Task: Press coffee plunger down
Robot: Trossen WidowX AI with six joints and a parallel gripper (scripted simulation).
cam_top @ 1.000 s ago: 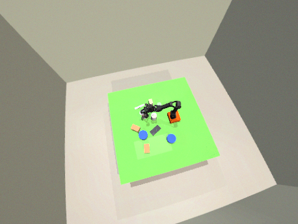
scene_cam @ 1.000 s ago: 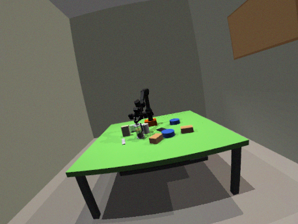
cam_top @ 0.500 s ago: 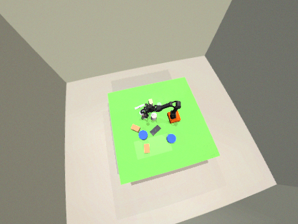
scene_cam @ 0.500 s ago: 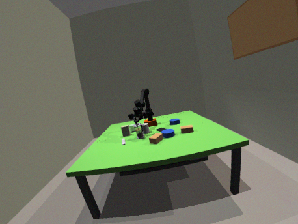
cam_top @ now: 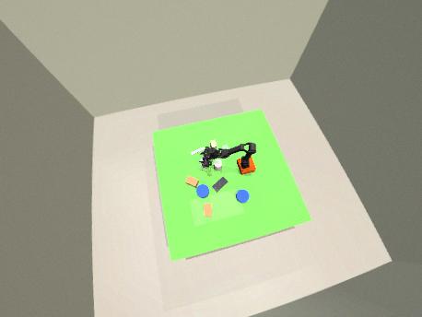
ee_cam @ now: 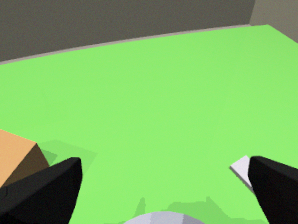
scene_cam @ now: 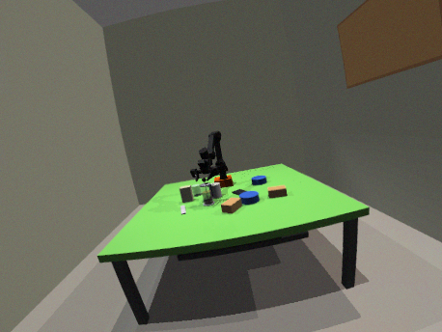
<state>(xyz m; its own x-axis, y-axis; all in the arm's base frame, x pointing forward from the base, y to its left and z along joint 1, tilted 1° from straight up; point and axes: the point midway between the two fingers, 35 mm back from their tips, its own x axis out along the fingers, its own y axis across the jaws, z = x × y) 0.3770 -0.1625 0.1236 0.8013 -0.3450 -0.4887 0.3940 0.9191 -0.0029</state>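
The coffee press (scene_cam: 207, 197) is a small clear vessel with a grey lid, standing upright on the green table in the exterior view. In the wrist view the curved grey top of its lid (ee_cam: 165, 219) shows at the bottom edge. My gripper (ee_cam: 166, 167) (scene_cam: 199, 177) is open, with its fingers wide apart and nothing between them. It is above the press. The black plunger knob does not show in the wrist view. In the top view the arm mostly covers the press. How far down the plunger stands is too small to tell.
A grey can (cam_top: 217, 165) (scene_cam: 215, 189) stands close beside the press. A beige box (cam_top: 213, 144) (scene_cam: 186, 194), a white bar (cam_top: 197, 150) (ee_cam: 241, 166) and an orange block (cam_top: 192, 181) (ee_cam: 15, 155) are nearby. Blue discs, a dark flat slab (cam_top: 220, 184) and another orange block (cam_top: 207, 210) lie further off.
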